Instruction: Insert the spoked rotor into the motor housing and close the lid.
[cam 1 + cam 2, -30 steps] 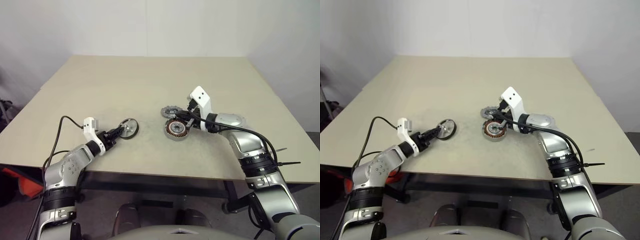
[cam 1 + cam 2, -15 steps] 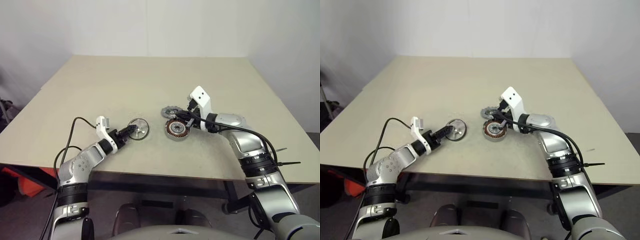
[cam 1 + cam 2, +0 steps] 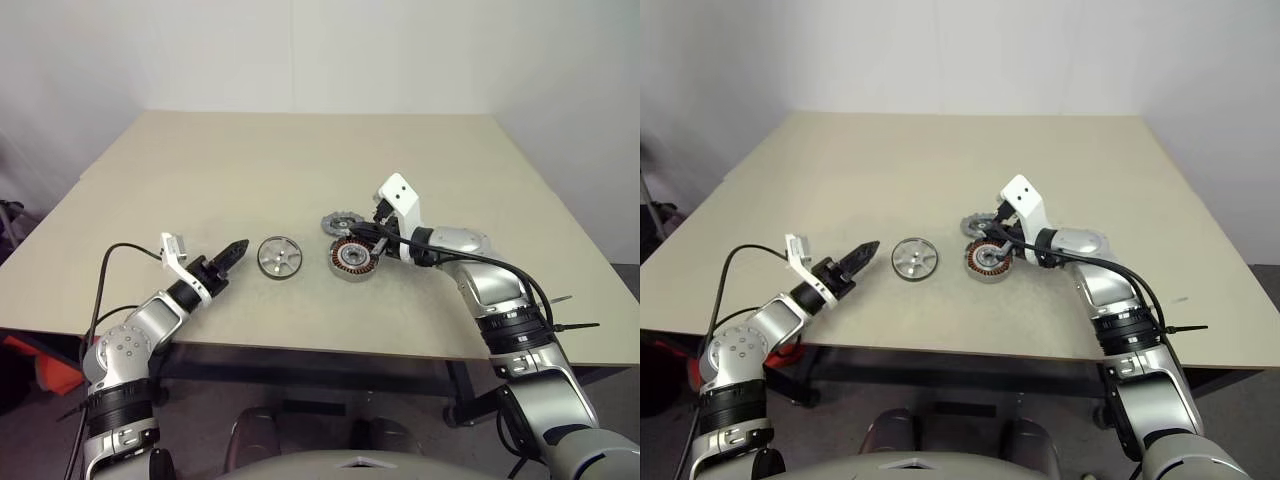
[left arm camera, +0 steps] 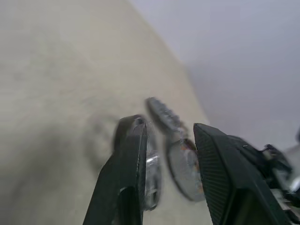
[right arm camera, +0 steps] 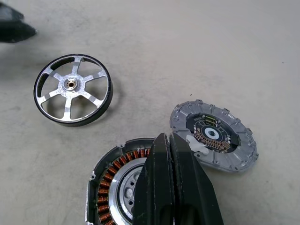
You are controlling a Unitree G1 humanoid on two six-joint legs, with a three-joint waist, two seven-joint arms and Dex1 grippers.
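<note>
The spoked rotor [image 3: 279, 256], a wheel with silver spokes and a dark rim, lies flat on the table, just left of the motor housing [image 3: 347, 264] with its ring of copper windings. My left gripper [image 3: 236, 248] hovers a short way left of the rotor, pointing at it, open and holding nothing; in the left wrist view its fingers [image 4: 129, 178] stand apart. My right gripper [image 5: 164, 139] is shut, its tips resting over the housing's [image 5: 105, 199] windings near the rim. The lid [image 5: 213, 136], a notched grey disc with a circuit board, lies behind the housing.
All three parts sit near the middle of the beige table [image 3: 300, 160], a little toward its front edge. A white wall stands behind the table. A black cable loops from my left wrist over the table's front edge.
The left gripper carried the rotor rightward toward the housing, let it go, and drew back to the left. The rotor now lies flat. The right arm has not moved.
</note>
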